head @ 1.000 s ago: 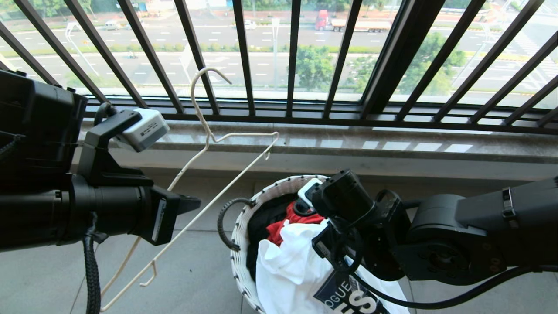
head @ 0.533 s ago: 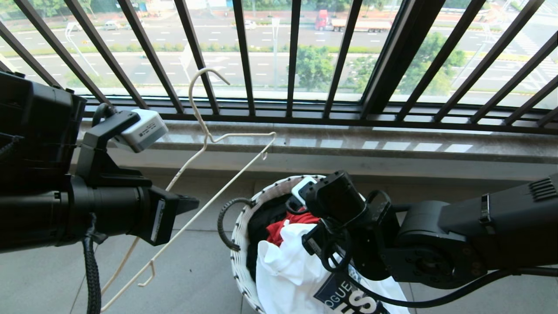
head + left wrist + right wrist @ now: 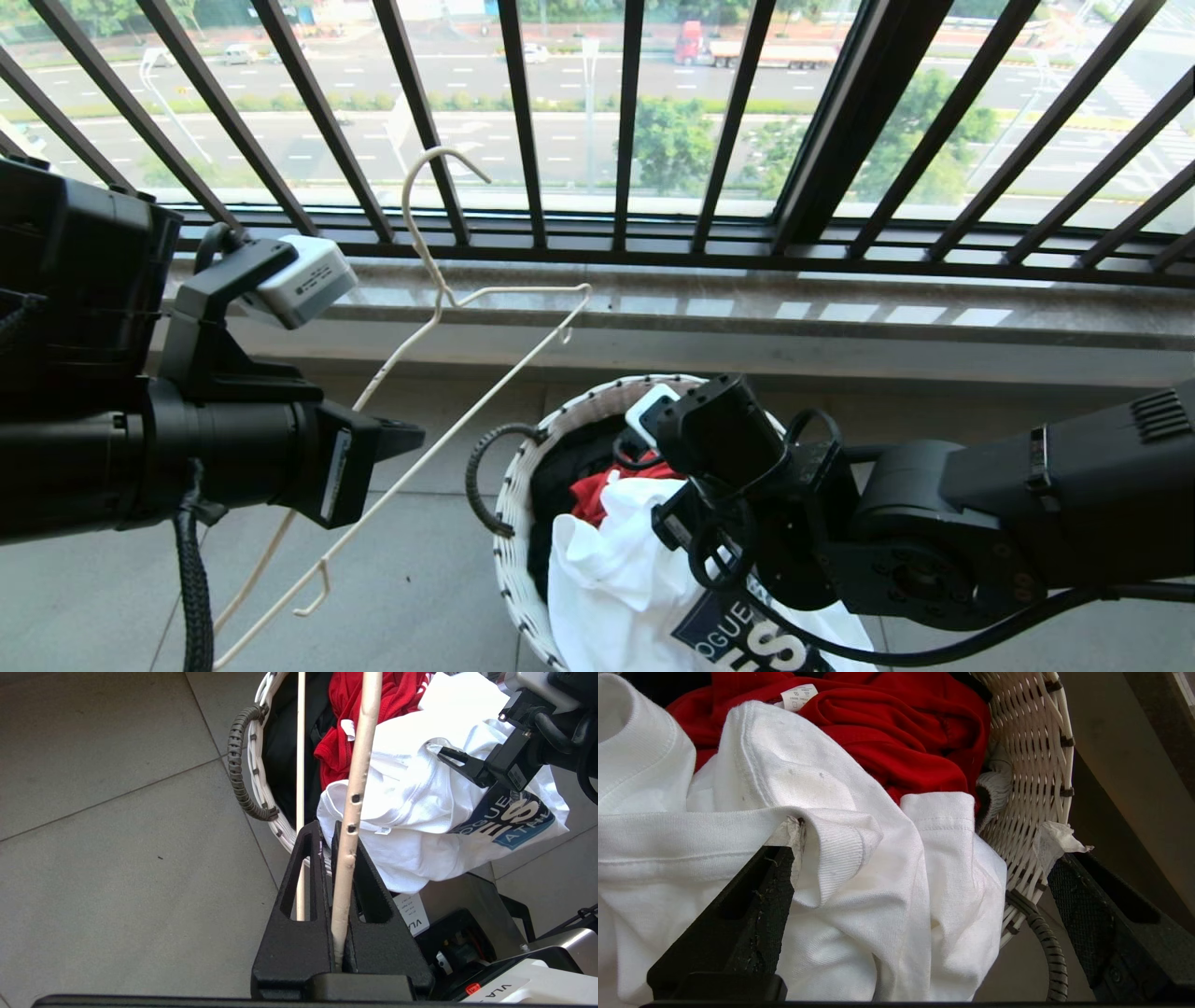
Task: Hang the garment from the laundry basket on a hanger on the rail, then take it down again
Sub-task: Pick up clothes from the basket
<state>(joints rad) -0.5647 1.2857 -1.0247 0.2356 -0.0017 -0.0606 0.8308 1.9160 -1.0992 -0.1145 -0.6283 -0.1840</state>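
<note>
Background: grey floor tiles [image 3: 392, 560] below a barred window.
Head view: basket [image 3: 523, 485] held the white T-shirt [image 3: 607, 579].
Left wrist: left hand [image 3: 337, 858] clamped on the hanger [image 3: 352, 802].
Right wrist: right hand [image 3: 920, 882] apart, one finger [image 3: 756, 896] at the collar.
Advice: pinch one collar layer only.

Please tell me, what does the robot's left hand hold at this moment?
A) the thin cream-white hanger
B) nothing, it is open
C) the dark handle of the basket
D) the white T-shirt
A: in the left wrist view the left hand is shut on a bar of the thin cream-white hanger, while the white T-shirt lies in the laundry basket untouched by this hand.
</note>
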